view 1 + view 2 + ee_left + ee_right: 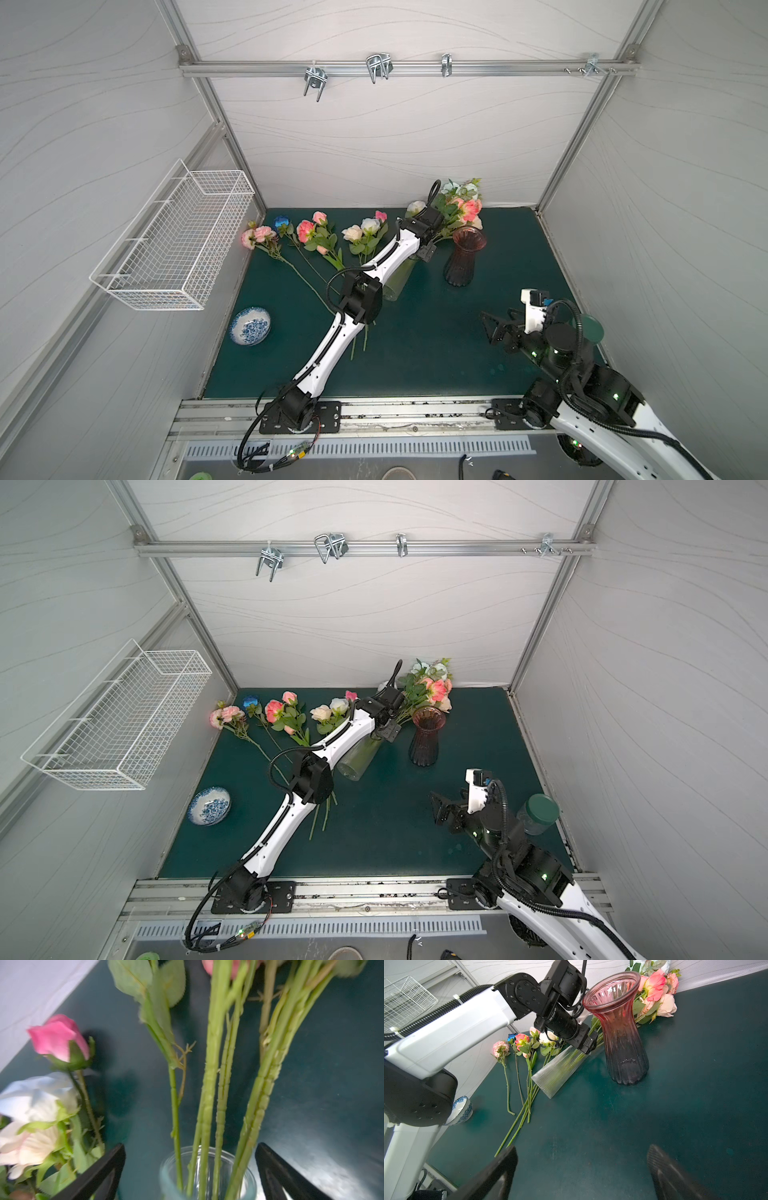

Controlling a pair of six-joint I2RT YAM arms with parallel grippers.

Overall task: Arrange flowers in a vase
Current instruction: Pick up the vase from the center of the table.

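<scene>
A green mat (436, 353) is boxed in by grey walls (374, 137), hooks (315, 81) are hung on a rail (415, 65), a wire basket (178, 232) is fixed alongside.

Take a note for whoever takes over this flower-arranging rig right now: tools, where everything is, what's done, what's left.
Left tool: open, its jaws either side of the mouth of the clear ribbed glass vase, gripping nothing.
Right tool: open and empty above the dark green mat.
Clear vase: tilted, not upright, with a bunch of pink and peach flowers in it.
Pink-to-smoky fluted glass vase: upright, empty.
Loose flowers, the deep blue rose among them, lie at the mat's far left.
Done: one bunch is in the clear vase.
Left: probably stand that vase up, then add the loose stems.
</scene>
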